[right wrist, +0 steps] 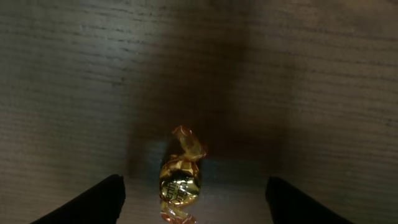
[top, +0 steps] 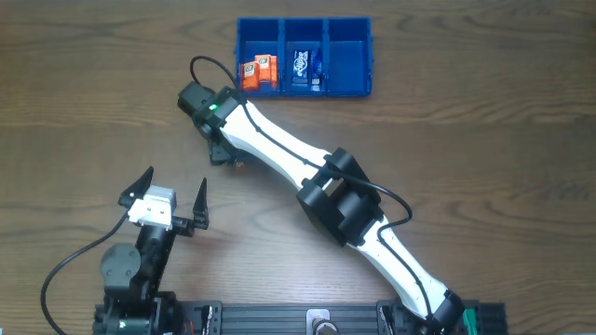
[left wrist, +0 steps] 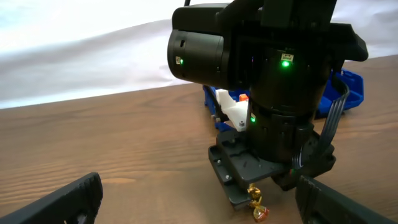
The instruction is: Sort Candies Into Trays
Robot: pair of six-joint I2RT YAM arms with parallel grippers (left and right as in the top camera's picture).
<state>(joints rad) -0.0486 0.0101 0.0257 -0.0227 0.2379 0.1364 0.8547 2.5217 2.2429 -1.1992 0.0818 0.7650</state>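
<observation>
A gold-wrapped candy (right wrist: pixel 180 179) lies on the wooden table between the open fingers of my right gripper (right wrist: pixel 194 190). The right gripper (top: pixel 223 154) points down at the table left of centre, below the tray. In the left wrist view the same candy (left wrist: pixel 258 209) sits at the tip of the lowered right gripper (left wrist: pixel 245 186). The blue tray (top: pixel 349 58) has three compartments: orange candies (top: pixel 259 74) in its left one, blue candies (top: pixel 304 67) in the middle one. My left gripper (top: pixel 175 179) stands open near the front left, holding nothing.
The right arm (top: pixel 345 205) stretches diagonally across the table's middle. The tray's right compartment holds nothing. Bare wood lies to the far left and far right. The tray (left wrist: pixel 348 93) shows behind the right arm in the left wrist view.
</observation>
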